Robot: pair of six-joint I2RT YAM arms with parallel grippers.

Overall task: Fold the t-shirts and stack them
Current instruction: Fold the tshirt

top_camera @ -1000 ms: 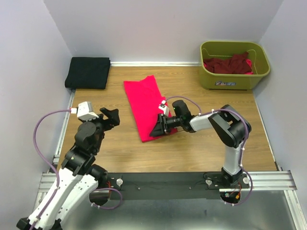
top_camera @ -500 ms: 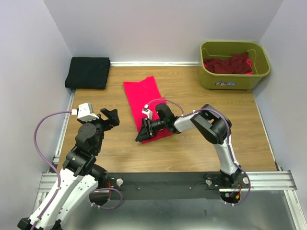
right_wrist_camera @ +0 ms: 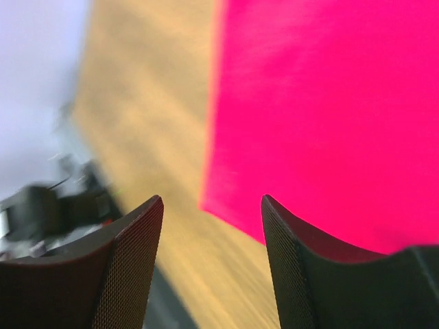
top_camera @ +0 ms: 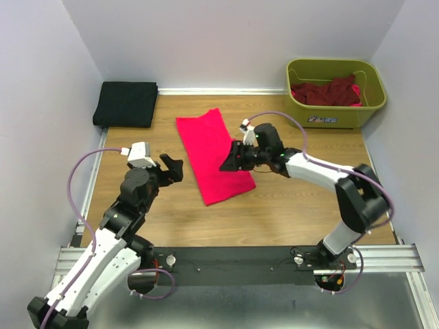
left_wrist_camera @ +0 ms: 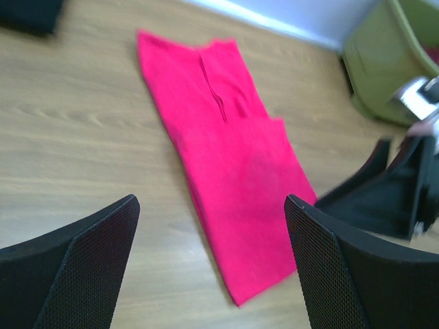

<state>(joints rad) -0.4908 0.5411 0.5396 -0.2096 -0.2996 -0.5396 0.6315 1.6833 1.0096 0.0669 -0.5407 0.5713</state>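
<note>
**A:** Where does the pink-red t-shirt (top_camera: 214,156) lie?

**B:** Flat on the worktop (top_camera: 295,212), about the middle. It is folded into a long narrow strip that slants a little, with the far end to the left and the near end to the right. The left wrist view shows a folded-in seam on its far half.

**A:** And the other shirts?

**B:** The black t-shirt (top_camera: 126,104) lies folded square in the far left corner, by the wall. The maroon t-shirts (top_camera: 327,91) are heaped inside the olive-green tub (top_camera: 335,118) at the far right.

**A:** What about the left jaws?

**B:** Spread wide, with nothing between them. They sit just left of the strip's near half, turned toward it and clear of the cloth. In the wrist view the two fingers (left_wrist_camera: 89,253) frame the strip's near end.

**A:** The right jaws?

**B:** They reach in from the right, over the strip's right edge. The fingers (right_wrist_camera: 130,260) stand parted, and bare wood and pink cloth show through the gap, so they hold nothing.

**A:** Do they touch the shirt?

**B:** Hard to say, as that wrist view is badly blurred. They look to be well above it, but I cannot tell for certain.
</note>
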